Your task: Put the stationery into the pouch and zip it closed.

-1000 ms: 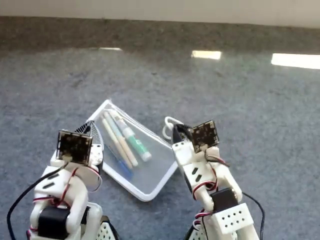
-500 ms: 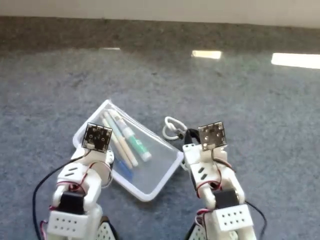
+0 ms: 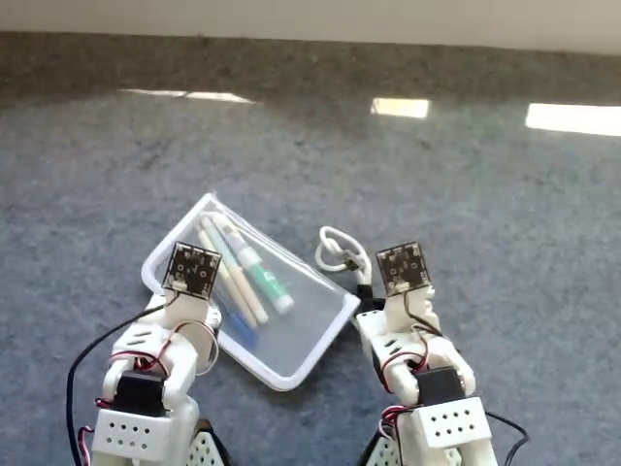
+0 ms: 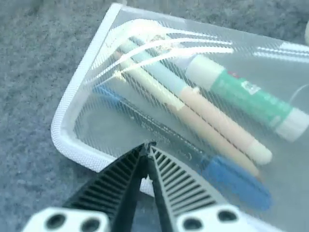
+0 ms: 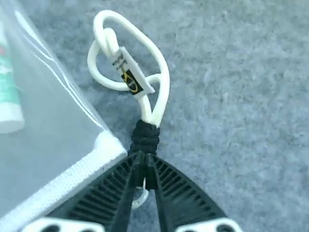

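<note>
the pouch (image 3: 303, 340), w/ pens (image 4: 217, 126) & a glue stick (image 4: 246, 94) inside, is lying flat on the table (image 3: 485, 194), its rim being met by the left gripper (image 4: 145, 147), jaws pressed together, while its pull (image 5: 145, 136) is being pinched by the right gripper (image 5: 144, 155), jaws closed on it.

Grey, carpet-like table surface (image 3: 466, 194), 1 clear mesh pouch with white trim (image 3: 303, 332) lay flat on it, white looped cord (image 5: 108, 39) rested on the surface beside 1 pouch corner
</note>
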`<action>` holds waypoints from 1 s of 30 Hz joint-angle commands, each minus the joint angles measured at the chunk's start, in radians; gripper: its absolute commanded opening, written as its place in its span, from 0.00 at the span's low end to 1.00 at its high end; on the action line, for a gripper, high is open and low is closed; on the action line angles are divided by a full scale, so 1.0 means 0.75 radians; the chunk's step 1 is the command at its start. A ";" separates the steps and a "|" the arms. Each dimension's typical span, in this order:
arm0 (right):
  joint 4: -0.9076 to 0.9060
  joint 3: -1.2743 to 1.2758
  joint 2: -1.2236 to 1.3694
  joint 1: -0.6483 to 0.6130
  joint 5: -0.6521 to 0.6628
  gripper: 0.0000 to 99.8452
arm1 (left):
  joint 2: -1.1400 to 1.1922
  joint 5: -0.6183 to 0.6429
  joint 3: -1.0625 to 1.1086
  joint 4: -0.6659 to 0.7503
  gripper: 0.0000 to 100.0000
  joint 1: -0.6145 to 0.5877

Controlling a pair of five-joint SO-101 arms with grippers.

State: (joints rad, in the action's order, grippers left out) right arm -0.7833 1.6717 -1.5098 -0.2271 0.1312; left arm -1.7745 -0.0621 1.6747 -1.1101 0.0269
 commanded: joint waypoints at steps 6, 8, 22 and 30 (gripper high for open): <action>-0.007 0.204 -0.011 0.015 0.012 0.00 | -0.017 0.010 0.030 -0.256 0.01 -0.015; -0.007 0.204 -0.011 0.015 0.012 0.00 | -0.017 0.010 0.030 -0.264 0.01 -0.015; -0.007 0.204 -0.011 0.015 0.012 0.00 | -0.017 0.010 0.030 -0.264 0.01 -0.015; -0.007 0.204 -0.011 0.015 0.012 0.00 | -0.017 0.010 0.030 -0.264 0.01 -0.015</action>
State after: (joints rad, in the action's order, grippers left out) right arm -0.7833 1.6717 -1.5098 -0.2271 0.1312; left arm -1.7822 -0.0621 1.6747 -1.3019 0.0253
